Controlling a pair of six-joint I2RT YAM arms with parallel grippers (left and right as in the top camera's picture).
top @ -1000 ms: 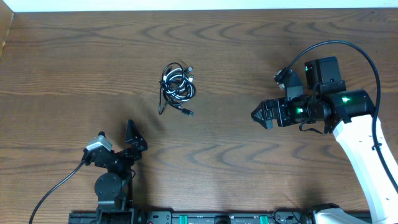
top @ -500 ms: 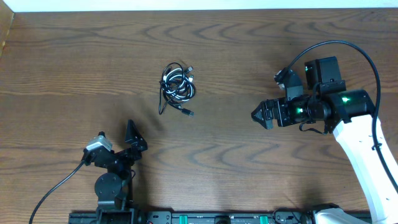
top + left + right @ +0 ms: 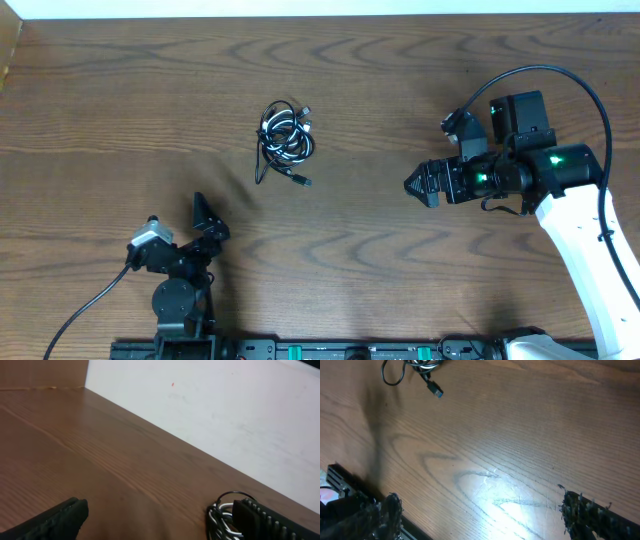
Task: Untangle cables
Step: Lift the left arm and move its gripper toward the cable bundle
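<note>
Toward the far middle of the table (image 3: 420, 80), the cables (image 3: 285, 140) lie in one tight bundle, untouched, well apart from both arms. My left gripper (image 3: 208, 222) has just shifted slightly left, jaws wide and empty, so I haven't started untangling; the right gripper (image 3: 418, 186) hasn't moved, also spread and empty. I can read no writing anywhere.

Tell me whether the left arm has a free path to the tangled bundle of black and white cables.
Probably yes: only bare wooden table lies between the open left gripper and the cable bundle.
</note>
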